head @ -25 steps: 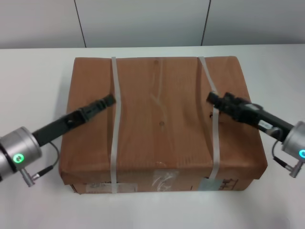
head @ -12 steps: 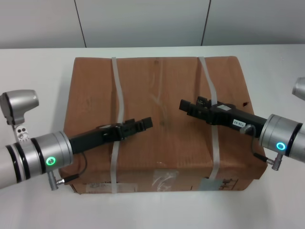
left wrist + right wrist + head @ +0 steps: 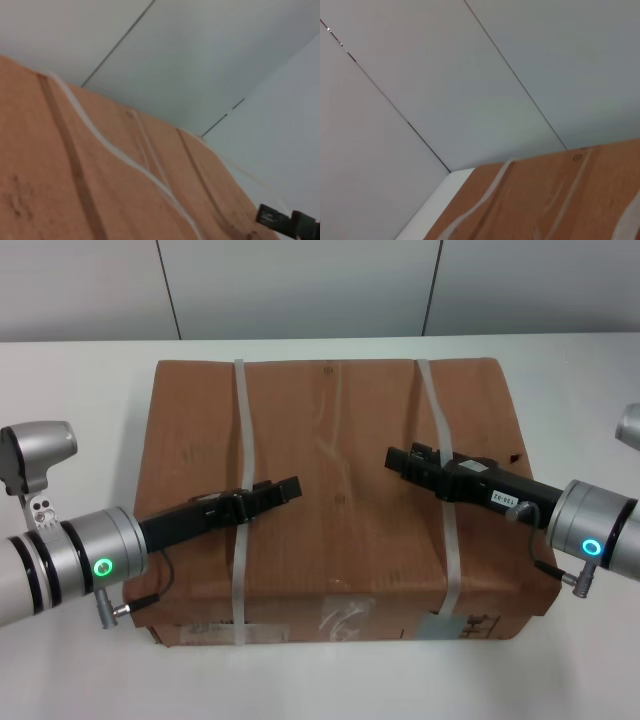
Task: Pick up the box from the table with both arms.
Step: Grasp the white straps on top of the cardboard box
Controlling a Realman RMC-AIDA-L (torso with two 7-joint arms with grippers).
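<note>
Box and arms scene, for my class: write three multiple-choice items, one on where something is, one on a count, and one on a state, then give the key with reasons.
1. Where are the two grippers?
A. Over the top of the box
B. Resting on the table beside the box
C. Under the box

2. How many whitish straps bind the box?
A. One
B. Two
C. Four

3. What is the state of the box?
A. Lifted clear of the table
B. Tipped on its side
C. Sitting flat on the table

Key: 1 A, since the left gripper and right gripper both reach in above the box. 2 B, as one strap and a second strap cross its top. 3 C, because the box rests with its base on the table.
</note>
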